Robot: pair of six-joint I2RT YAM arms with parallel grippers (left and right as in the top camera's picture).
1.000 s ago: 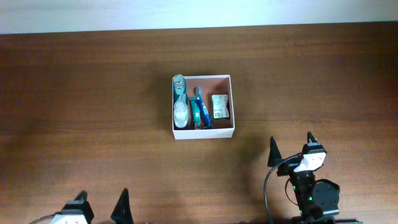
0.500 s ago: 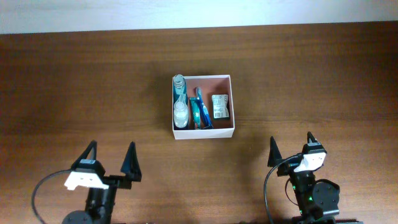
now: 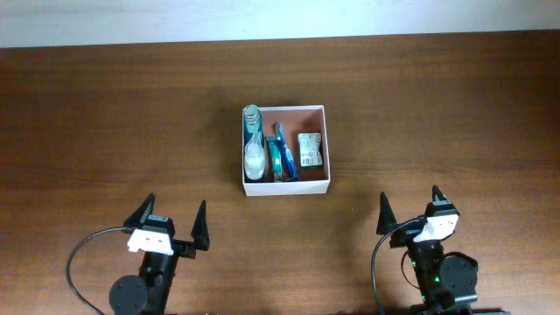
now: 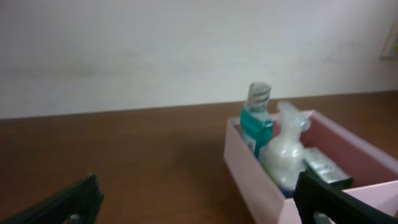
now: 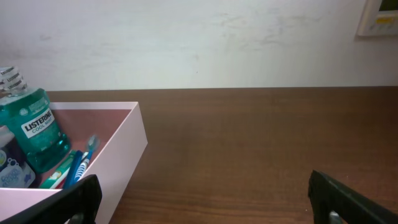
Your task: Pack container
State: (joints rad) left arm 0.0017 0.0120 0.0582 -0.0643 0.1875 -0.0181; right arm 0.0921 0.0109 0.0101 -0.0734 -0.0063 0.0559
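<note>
Where table (image 3: 87,131) ends, white (perhaps plastered) wall (image 4: 155,50) rises.

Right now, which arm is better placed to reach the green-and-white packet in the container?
Right, probably: in the container the packet lies rightmost, nearer the open right end effector than the left end effector.

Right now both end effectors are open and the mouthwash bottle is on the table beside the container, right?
No: the overhead view shows the mouthwash bottle inside the container, at its left wall. The left end effector and right end effector are open.
</note>
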